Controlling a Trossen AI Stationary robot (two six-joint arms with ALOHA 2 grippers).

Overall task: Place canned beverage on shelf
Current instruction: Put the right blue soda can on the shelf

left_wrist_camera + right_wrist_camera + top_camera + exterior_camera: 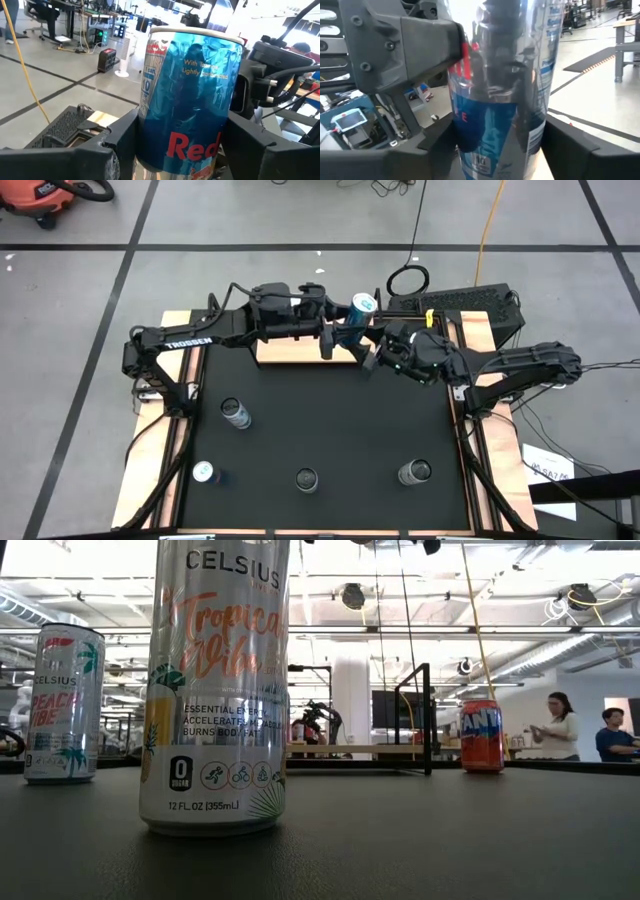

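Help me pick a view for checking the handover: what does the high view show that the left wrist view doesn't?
Only the high view shows both arms, the shelf and four cans standing on the black mat. Only the left wrist view shows the red lettering on the blue can and the room beyond. Both show that can in the left pincer, with the right pincer alongside.

The blue can's (192, 95) base is cut off, and both arms hide most of the shelf (290, 352).

Both arms reach to the table's far middle; left gripper (352, 330) clamped, right gripper (377, 350) fingers also closed on the can.
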